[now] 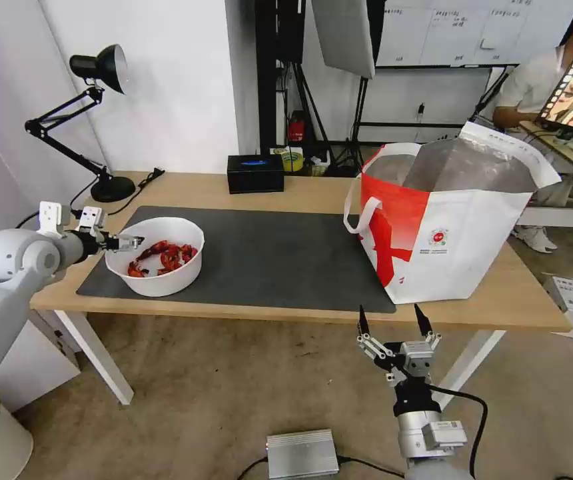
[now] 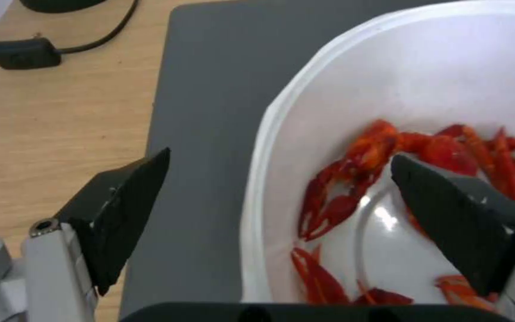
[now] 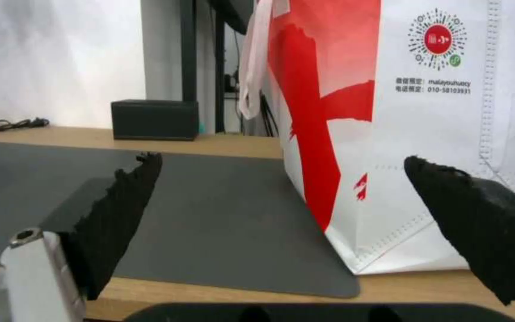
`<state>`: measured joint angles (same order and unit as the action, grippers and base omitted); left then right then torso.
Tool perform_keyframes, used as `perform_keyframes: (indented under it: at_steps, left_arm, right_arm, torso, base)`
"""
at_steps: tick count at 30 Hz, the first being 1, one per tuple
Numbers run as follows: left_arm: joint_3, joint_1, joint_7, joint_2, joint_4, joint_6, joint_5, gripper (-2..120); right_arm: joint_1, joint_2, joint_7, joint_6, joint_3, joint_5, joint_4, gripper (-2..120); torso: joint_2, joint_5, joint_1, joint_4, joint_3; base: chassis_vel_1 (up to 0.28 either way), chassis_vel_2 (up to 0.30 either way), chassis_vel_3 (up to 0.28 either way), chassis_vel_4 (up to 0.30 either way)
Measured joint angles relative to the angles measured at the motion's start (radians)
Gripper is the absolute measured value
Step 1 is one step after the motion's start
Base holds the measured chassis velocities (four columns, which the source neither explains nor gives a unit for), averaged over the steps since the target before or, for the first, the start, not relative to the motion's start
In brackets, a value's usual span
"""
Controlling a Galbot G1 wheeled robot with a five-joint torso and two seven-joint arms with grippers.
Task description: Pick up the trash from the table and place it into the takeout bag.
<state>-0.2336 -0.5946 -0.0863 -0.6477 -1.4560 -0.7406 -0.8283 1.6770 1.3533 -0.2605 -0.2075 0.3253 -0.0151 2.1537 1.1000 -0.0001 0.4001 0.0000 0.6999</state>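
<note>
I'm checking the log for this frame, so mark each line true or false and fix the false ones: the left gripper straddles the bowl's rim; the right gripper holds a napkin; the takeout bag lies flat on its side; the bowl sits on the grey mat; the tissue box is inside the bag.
1. The left gripper straddles the rim of the white bowl: true, open, one finger outside, one over the red shells.
2. The right gripper holds a napkin: false, it is open and empty, below the table edge.
3. The takeout bag lies flat: false, it stands upright, mouth open.
4. The bowl sits on the grey mat: true.
5. The black tissue box is inside the bag: false, it stands at the table's far edge.
</note>
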Motion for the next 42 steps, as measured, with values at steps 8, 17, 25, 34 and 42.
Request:
perform_keyframes:
  at_steps: [8, 17, 25, 34, 42]
  left_arm:
    - [0.035, 0.025, -0.017, -0.003, 0.036, 0.003, 0.032, 100]
    - [0.040, 0.008, -0.024, -0.011, 0.029, 0.004, 0.049, 100]
    - [0.028, -0.013, -0.032, -0.018, 0.017, 0.005, 0.053, 93]
    - [-0.009, -0.052, -0.030, -0.023, -0.024, 0.006, 0.054, 61]
    - [-0.034, -0.078, -0.031, -0.027, -0.048, 0.006, 0.053, 33]
  right_arm:
    - [0.000, 0.000, 0.000, 0.000, 0.000, 0.000, 0.000, 100]
    - [0.000, 0.000, 0.000, 0.000, 0.000, 0.000, 0.000, 100]
    - [0.000, 0.000, 0.000, 0.000, 0.000, 0.000, 0.000, 100]
    - [0.000, 0.000, 0.000, 0.000, 0.000, 0.000, 0.000, 100]
    - [0.000, 0.000, 0.000, 0.000, 0.000, 0.000, 0.000, 100]
  torso:
    - [0.000, 0.0000, 0.000, 0.0000, 0.000]
    - [0.000, 0.0002, 0.000, 0.0000, 0.000]
    - [0.000, 0.0001, 0.000, -0.0001, 0.000]
    - [0.000, 0.0002, 0.000, -0.0001, 0.000]
    - [0.000, 0.0002, 0.000, 0.0000, 0.000]
  base:
    - [0.000, 0.000, 0.000, 0.000]
    - [0.000, 0.000, 0.000, 0.000]
    - [0.000, 0.000, 0.000, 0.000]
    - [0.000, 0.000, 0.000, 0.000]
    - [0.000, 0.000, 0.000, 0.000]
